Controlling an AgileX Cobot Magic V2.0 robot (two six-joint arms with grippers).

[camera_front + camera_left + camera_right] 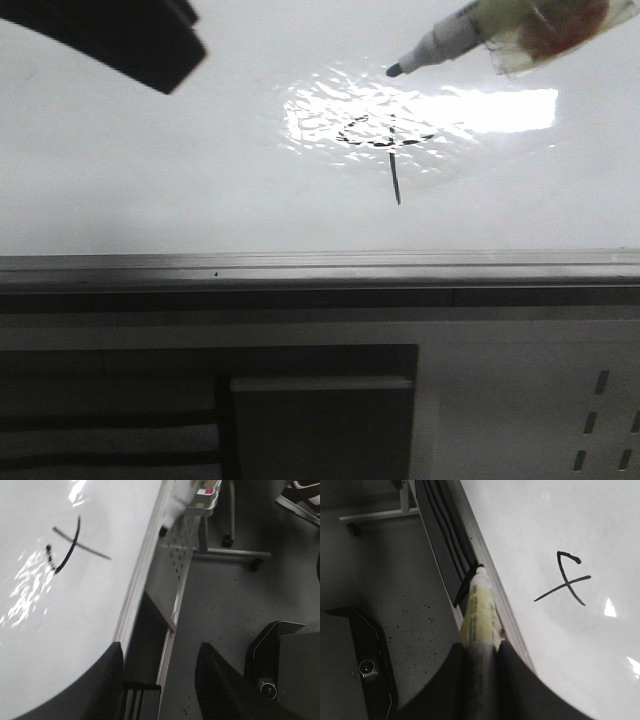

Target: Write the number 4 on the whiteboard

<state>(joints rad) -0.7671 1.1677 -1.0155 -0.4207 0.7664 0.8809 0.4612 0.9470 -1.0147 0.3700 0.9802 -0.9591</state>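
The whiteboard [150,180] fills the upper front view, glossy, with a rippled glare patch. In that glare sits the number 4 [388,140], a thin black drawing whose long tail runs toward the grey edge rail [320,265]. My right gripper [480,652] is shut on a white marker [477,605] with a yellowish label. The marker [445,40] hangs at the top right with its dark tip off the board, up and right of the 4 [567,582]. My left gripper [160,680] is open and empty beside the board's edge; the 4 [75,547] also shows there.
Below the rail is a dark panelled cabinet front [320,420] and a white perforated panel [600,420]. Beside the board, the floor holds a white frame on castors [230,552] and a black box [280,665], which also appears as the black box [365,665].
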